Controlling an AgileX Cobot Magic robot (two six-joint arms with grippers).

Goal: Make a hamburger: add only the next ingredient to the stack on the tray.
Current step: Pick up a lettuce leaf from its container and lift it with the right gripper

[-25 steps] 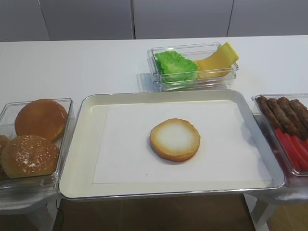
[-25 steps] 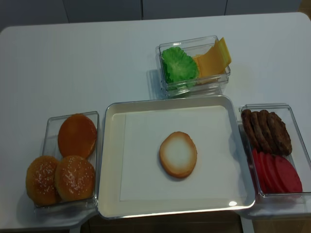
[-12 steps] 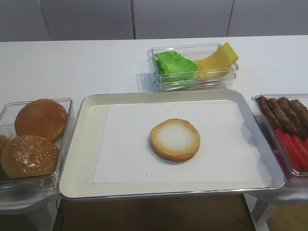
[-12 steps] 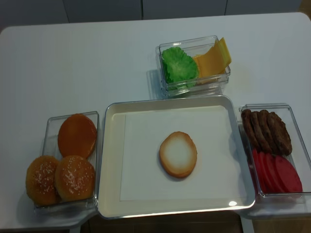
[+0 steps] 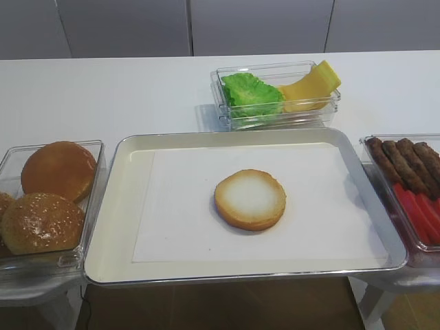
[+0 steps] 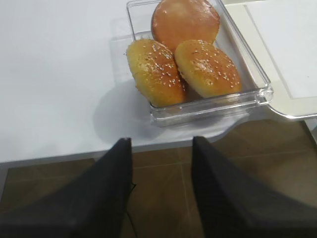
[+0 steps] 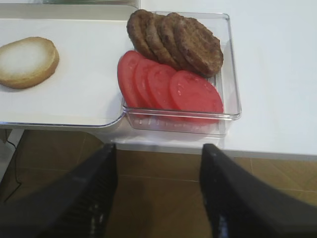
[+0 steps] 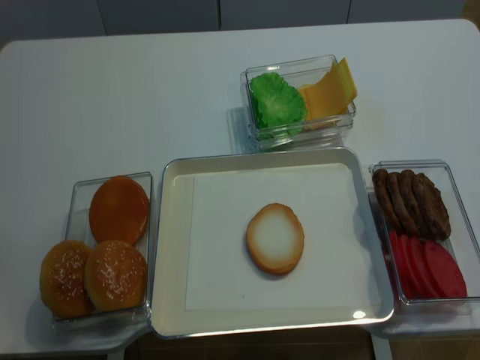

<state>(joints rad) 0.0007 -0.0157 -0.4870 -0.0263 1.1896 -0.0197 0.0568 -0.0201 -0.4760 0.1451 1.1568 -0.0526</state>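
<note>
The lettuce leaf (image 5: pixel 252 94) (image 8: pixel 276 100), bright green and ruffled, lies in a clear tub behind the tray, beside the cheese. A flat bun bottom (image 5: pixel 249 199) (image 8: pixel 275 238) with a pale cut face sits alone in the middle of the silver tray (image 5: pixel 127 206) on white paper. It also shows at the left of the right wrist view as the bun bottom (image 7: pixel 27 62). My right gripper (image 7: pixel 158 158) hangs open out past the table's front edge, near the patty tub. My left gripper (image 6: pixel 161 153) is open out past the front edge, in front of the bun tub. Neither holds anything, and neither shows in the exterior views.
Yellow cheese slices (image 5: pixel 309 89) share the lettuce tub. A tub of domed bun tops (image 6: pixel 188 59) (image 5: pixel 48 192) stands left of the tray. Right of the tray, a tub holds brown patties (image 7: pixel 178 42) and red tomato slices (image 7: pixel 168 89). Brown floor lies beneath both grippers.
</note>
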